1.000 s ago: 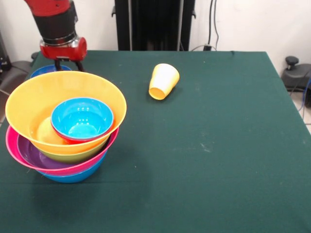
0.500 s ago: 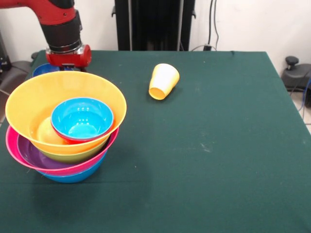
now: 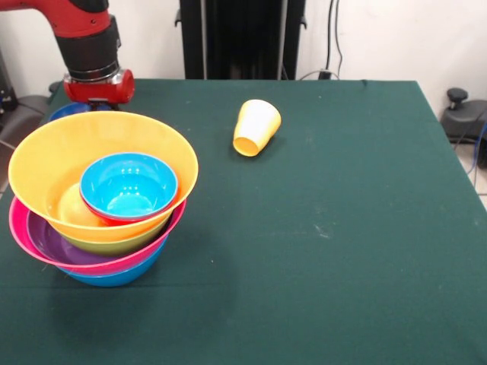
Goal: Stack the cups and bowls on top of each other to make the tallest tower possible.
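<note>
The tower stands at the front left: a large orange bowl (image 3: 46,163) rests on a green bowl (image 3: 114,245), a pink bowl (image 3: 19,224), a purple bowl (image 3: 49,242) and a blue bowl (image 3: 114,277). Inside the orange bowl sits a small light blue bowl (image 3: 128,185) nested in a red bowl (image 3: 114,220). A yellow-orange cup (image 3: 256,127) lies on its side near the table's middle, mouth toward the camera. My gripper (image 3: 99,87) hangs just behind the tower, over a dark blue bowl (image 3: 65,110); its lower end is hidden by the orange bowl's rim.
The green tablecloth (image 3: 342,228) covers the table. A black stand (image 3: 242,38) rises behind the table's far edge, and a dark object (image 3: 464,114) sits off the right side.
The gripper has come down behind the orange bowl, so its lower end no longer shows. It drifted right, then slightly back left. Bowls and cup have not moved.
</note>
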`<state>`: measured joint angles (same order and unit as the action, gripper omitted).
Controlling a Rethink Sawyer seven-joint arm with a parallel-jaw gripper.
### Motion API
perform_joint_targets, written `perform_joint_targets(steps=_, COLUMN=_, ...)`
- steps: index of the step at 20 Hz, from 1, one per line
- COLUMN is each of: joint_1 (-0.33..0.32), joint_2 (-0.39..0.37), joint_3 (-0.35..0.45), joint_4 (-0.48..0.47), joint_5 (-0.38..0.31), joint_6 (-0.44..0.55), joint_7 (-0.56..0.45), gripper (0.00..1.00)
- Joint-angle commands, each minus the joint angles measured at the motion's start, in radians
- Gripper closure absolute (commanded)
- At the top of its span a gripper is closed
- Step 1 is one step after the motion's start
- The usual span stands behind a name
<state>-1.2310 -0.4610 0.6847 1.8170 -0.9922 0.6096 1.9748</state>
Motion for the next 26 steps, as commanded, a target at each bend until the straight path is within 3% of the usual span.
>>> perform_joint_targets(steps=1, joint_1=0.039, joint_2=0.012, joint_3=-0.041, joint_4=-0.084, joint_5=-0.131, joint_6=-0.065, joint_7=-0.193, gripper=1.0)
perform_joint_targets(steps=5, joint_1=0.054, joint_2=0.004, joint_3=-0.046, joint_4=-0.083, joint_5=-0.128, joint_6=-0.06, joint_7=-0.177, gripper=1.0)
perform_joint_targets(steps=9, joint_1=0.085, joint_2=-0.047, joint_3=-0.066, joint_4=-0.026, joint_5=-0.087, joint_6=-0.047, joint_7=-0.079, gripper=1.0)
perform_joint_targets(steps=12, joint_1=0.161, joint_2=-0.211, joint_3=-0.087, joint_4=0.116, joint_5=-0.037, joint_6=-0.054, joint_7=0.084, gripper=1.0)
perform_joint_targets(steps=14, joint_1=0.199, joint_2=-0.305, joint_3=-0.075, joint_4=0.184, joint_5=0.06, joint_6=0.007, joint_7=0.117, gripper=1.0)
perform_joint_targets(steps=17, joint_1=0.268, joint_2=-0.395, joint_3=-0.084, joint_4=0.217, joint_5=0.134, joint_6=0.038, joint_7=0.154, gripper=1.0)
perform_joint_targets(steps=26, joint_1=0.435, joint_2=-0.368, joint_3=-0.199, joint_4=0.186, joint_5=0.19, joint_6=-0.045, joint_7=0.246, gripper=1.0)
